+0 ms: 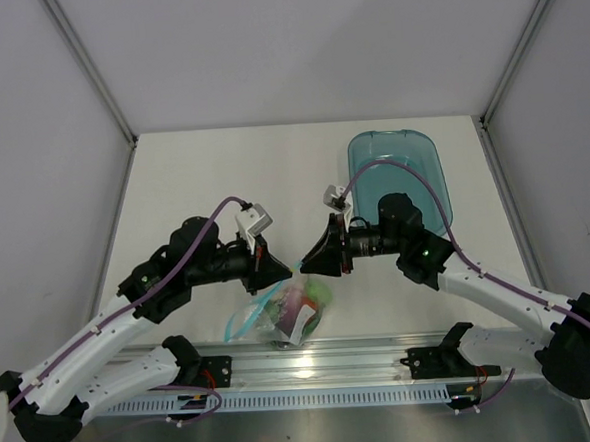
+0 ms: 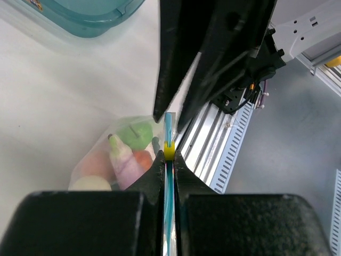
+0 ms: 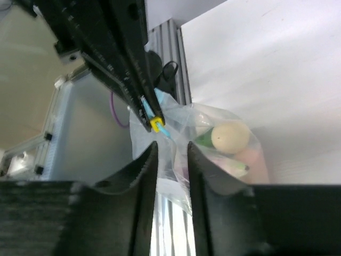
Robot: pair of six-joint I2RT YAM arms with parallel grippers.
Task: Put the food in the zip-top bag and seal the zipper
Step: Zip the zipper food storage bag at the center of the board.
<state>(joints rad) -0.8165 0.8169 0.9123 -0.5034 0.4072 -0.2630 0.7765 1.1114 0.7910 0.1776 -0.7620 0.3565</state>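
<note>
At the near edge of the table [image 1: 203,187], about midway along it, the zip-top bag [image 1: 281,320] sags with the food [image 1: 305,299] already inside. A white round piece, green pieces and pinkish ones show through the film. Whether the bag rests on the surface or hangs just above it I cannot tell.

Just behind the bag the two arms meet nose to nose. The left gripper [image 2: 169,156] is clamped tight on the zipper [image 2: 168,128], with a small yellow tab [image 2: 169,152] sitting at its fingertips. The strip's long axis runs down and to the left from those fingers, toward the near edge.

The right gripper [image 3: 172,146] has its jaws slightly parted, with only clear bag film passing loosely through the gap. In its wrist view the strip's free end lies just ahead of the fingertips and a little off to one side, not between them.

Loading looks finished, and sealing is the step in hand. The right arm is the free one, so it would need to line up on the strip before pinching along it.

Well beyond, toward the far right corner, stands a blue tray [image 1: 397,170]
</note>
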